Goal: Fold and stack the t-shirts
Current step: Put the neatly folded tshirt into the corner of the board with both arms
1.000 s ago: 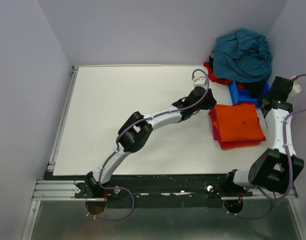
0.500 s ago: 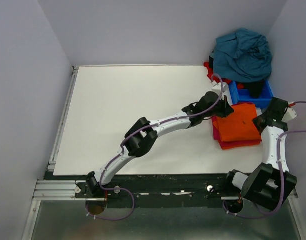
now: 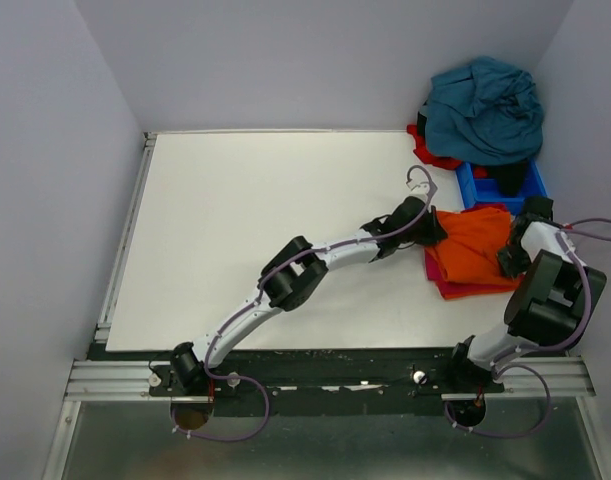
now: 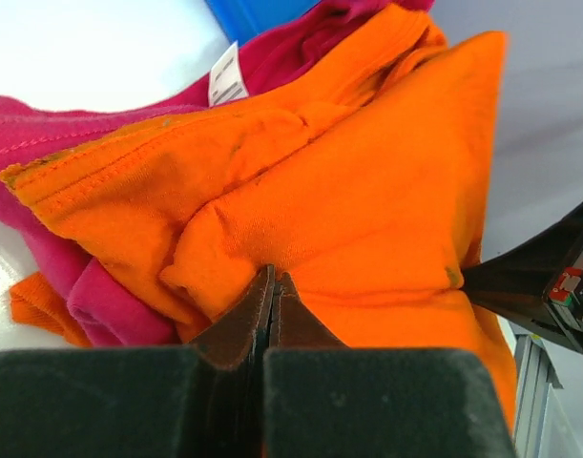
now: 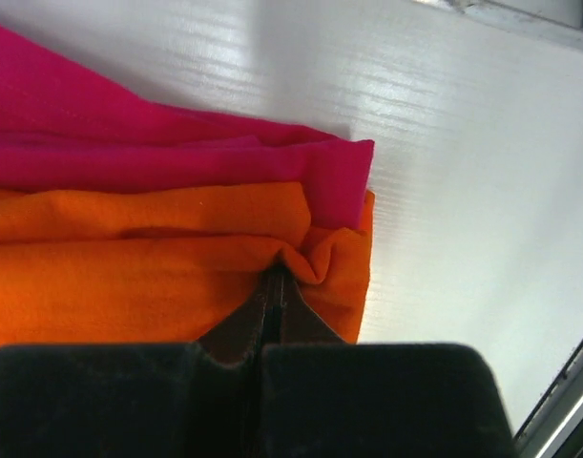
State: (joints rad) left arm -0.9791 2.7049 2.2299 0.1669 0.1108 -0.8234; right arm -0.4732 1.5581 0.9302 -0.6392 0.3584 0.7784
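Grips the orange t-shirt [image 3: 475, 250] from both sides at the right end of the white surface [image 3: 265, 220]. Pinches its left edge with the left hand [image 3: 432, 228], jaws pressed together on a raised ridge of orange cloth, plain to see in the left wrist view. Pinches its right edge with the right hand [image 3: 512, 260], jaws likewise closed tight on a small pucker of the same cloth.

Shows the orange t-shirt rumpled and bunched toward the left hand, lying on top of the magenta t-shirt [image 3: 455, 290]. Shows magenta cloth peeking out along the near edge and at the left corner, with a white label [image 4: 226, 76] on it in the left wrist view.

Finds a teal-blue t-shirt [image 3: 485, 110] heaped unfolded in the far right corner, spilling partly over a blue bin [image 3: 475, 185] that sits just beyond the orange t-shirt. Finds a strip of red t-shirt [image 3: 425, 150] under the heap's left side, resting on the surface.
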